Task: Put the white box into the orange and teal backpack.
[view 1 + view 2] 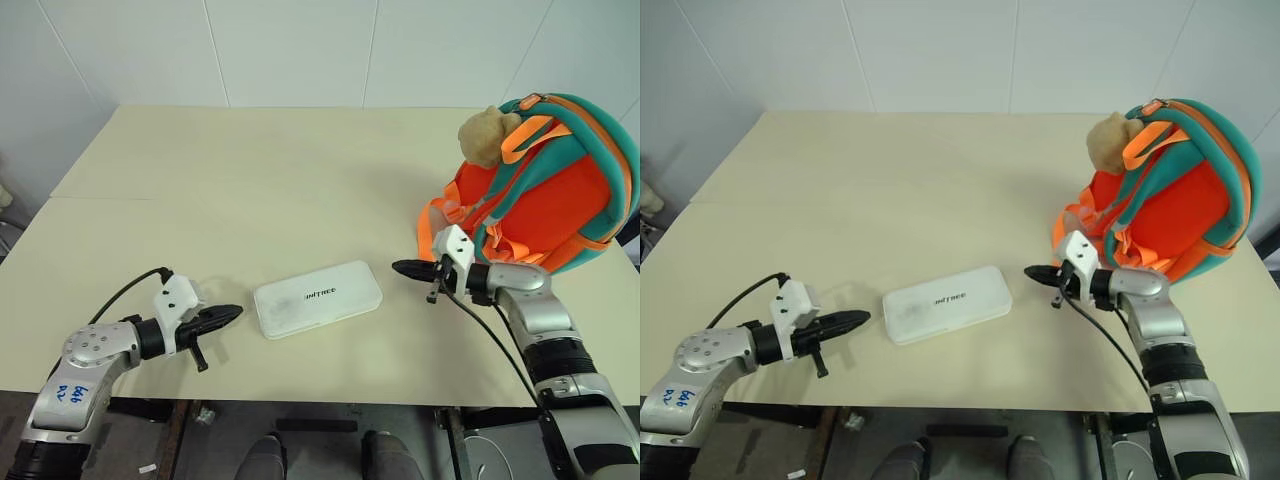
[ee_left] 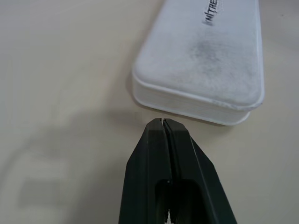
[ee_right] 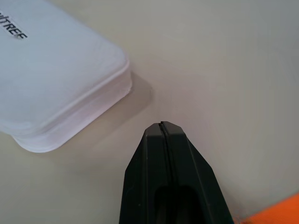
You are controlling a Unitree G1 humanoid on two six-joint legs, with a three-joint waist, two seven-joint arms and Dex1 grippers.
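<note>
White box [image 1: 317, 298] lies flat near table [image 1: 250, 180] front edge, long axis running left-right between the claws. Left gripper [image 1: 232, 313] and right gripper [image 1: 398, 267] each point at one end, just short of contact, both clenched empty. Orange and teal backpack [image 1: 560, 200] stands right; its opening is not discernible.

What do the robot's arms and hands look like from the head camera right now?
Both arms are silver-grey metal with black joint bands. Each ends in a white block at the wrist and a black, pointed two-fingered hand: left hand, right hand. A thin black cable loops to the left wrist block; another trails under the right arm. The left arm bears blue handwriting.
</note>
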